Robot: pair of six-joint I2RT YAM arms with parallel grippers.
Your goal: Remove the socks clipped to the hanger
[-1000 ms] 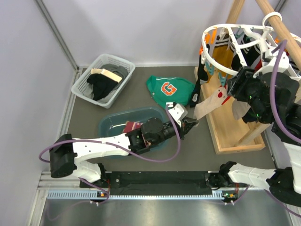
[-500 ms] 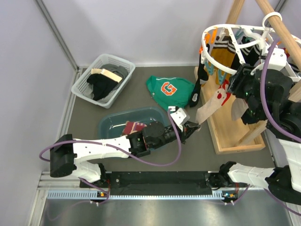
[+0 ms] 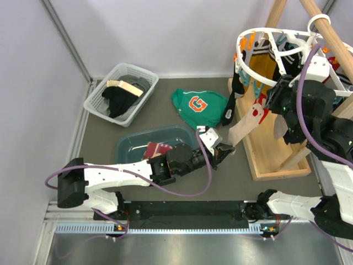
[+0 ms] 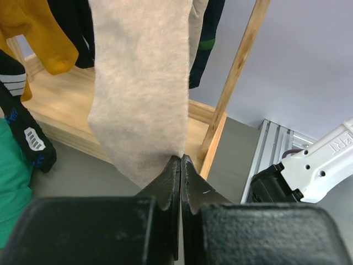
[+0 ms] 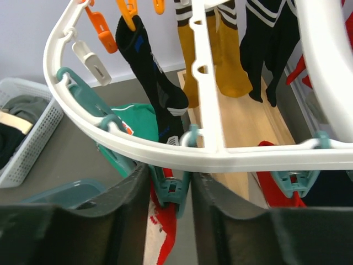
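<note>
The white oval hanger (image 3: 255, 78) hangs from the wooden stand with several socks clipped on. A beige sock with red patches (image 3: 245, 122) hangs from a teal clip (image 5: 172, 190). My left gripper (image 3: 226, 149) is shut on that sock's toe end (image 4: 140, 94), pulling it taut; the fingertips (image 4: 174, 165) pinch the fabric. My right gripper (image 5: 168, 193) sits under the hanger rim (image 5: 165, 157) with its jaws pressed on both sides of the teal clip. Mustard (image 5: 226, 66), black (image 5: 157, 88) and striped (image 5: 265, 49) socks hang behind.
A blue tub (image 3: 128, 144) holding a maroon sock (image 3: 157, 149) lies under the left arm. A white mesh basket (image 3: 98, 105) of dark clothes is at the back left. A green sweatshirt (image 3: 198, 105) lies mid-table. The wooden stand's base (image 3: 273, 163) and pole (image 3: 325, 27) are at the right.
My left gripper has shifted slightly nearer, still holding the sock's toe. My right gripper has settled a little closer on the clip.
</note>
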